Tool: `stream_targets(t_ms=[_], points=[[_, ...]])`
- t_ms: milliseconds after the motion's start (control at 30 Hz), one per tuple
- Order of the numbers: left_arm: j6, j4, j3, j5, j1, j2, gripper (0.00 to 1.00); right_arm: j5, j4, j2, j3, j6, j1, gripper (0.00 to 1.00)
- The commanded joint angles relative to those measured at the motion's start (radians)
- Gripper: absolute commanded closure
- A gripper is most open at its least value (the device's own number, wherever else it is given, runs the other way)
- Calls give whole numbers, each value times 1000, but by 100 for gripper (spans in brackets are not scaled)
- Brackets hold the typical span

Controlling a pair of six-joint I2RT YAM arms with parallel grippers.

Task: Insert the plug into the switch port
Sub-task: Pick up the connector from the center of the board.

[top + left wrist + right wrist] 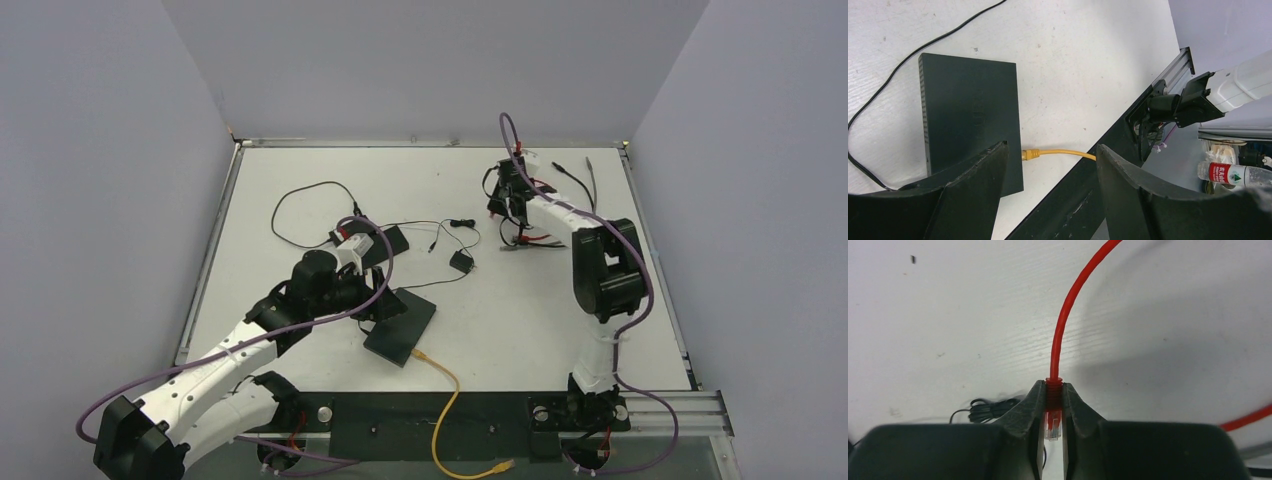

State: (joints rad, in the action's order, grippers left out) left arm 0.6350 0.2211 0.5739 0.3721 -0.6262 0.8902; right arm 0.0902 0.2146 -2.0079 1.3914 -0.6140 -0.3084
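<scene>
The black flat switch point(400, 325) lies near the table's front, also seen in the left wrist view point(973, 110). A yellow cable's plug point(1030, 154) meets the switch's near edge point(421, 355). My left gripper point(1050, 147) hovers open near the switch's back left corner, holding nothing. At the back right, my right gripper point(511, 222) is shut on a red cable's plug point(1053, 420). The clear tip points back between the fingers point(1028, 405), and the red cable point(1063, 325) runs away over the table. The switch's ports are hidden.
A small black adapter point(462, 263) and thin black cables point(300, 215) lie mid-table. Another black box point(392, 240) sits behind the left arm. Loose cables point(580, 175) rest at the back right. A metal rail point(1173, 67) marks the table's front edge.
</scene>
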Motion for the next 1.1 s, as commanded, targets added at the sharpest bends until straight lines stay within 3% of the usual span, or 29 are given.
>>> stream_targets(t_ms=[0, 367, 533, 1067], points=[[-2, -41, 64, 65, 7, -2, 37, 52, -98, 203, -53, 8, -26, 100], [2, -111, 123, 127, 7, -18, 37, 205, 1, 580, -200, 10, -197, 100], [5, -172, 143, 149, 6, -17, 37, 302, 27, 719, -256, 0, -337, 100], [33, -386, 112, 109, 2, -56, 37, 411, 3, 835, -352, -236, -670, 100]])
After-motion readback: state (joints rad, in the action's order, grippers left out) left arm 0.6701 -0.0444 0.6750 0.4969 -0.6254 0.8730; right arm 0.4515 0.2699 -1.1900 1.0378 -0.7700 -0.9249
